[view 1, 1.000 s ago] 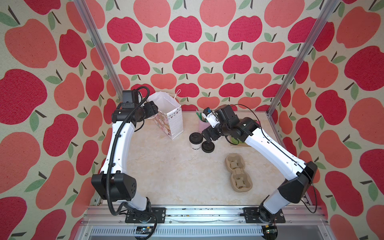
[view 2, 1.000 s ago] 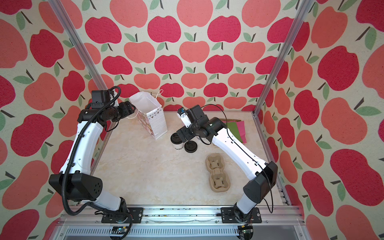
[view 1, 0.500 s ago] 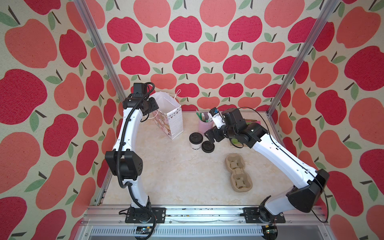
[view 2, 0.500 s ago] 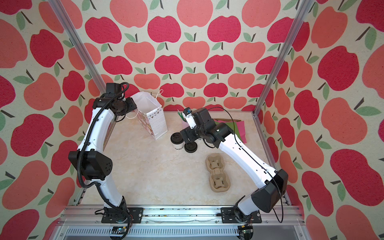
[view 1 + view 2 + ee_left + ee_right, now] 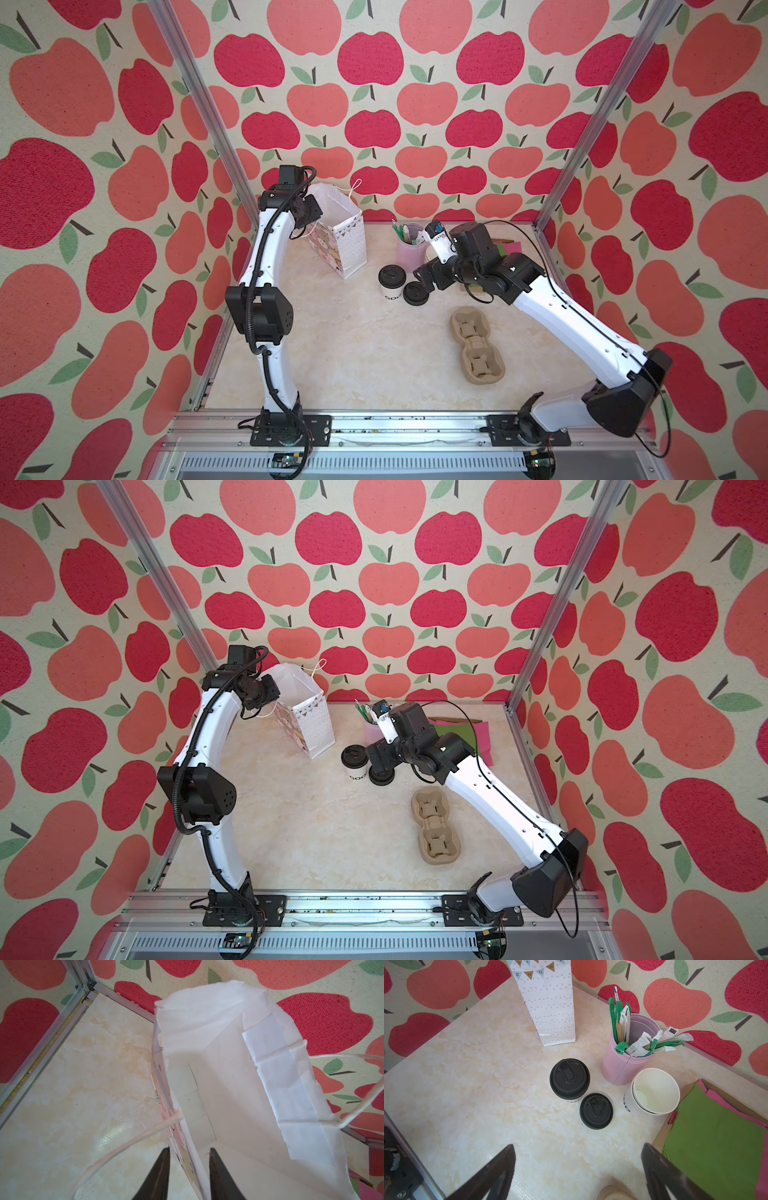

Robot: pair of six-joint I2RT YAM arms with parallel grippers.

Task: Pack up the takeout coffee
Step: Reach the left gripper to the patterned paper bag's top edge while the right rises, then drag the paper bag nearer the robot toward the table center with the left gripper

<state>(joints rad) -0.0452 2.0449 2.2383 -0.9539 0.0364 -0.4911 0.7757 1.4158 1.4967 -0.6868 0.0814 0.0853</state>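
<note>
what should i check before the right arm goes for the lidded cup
1. Lidded cup upright, lid on: ok.
2. Right gripper open, empty: ok.
3. Spare lid right beside the cup, touching or not: cannot tell.
4. Bag upright, mouth open: ok.
5. Left gripper straddles the bag's wall, jaws not closed on it: not ok.
6. Carrier with both pockets empty: ok.

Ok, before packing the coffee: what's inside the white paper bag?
The bag shows only bare white paper, no items; part of its floor is hidden behind its own wall.
</note>
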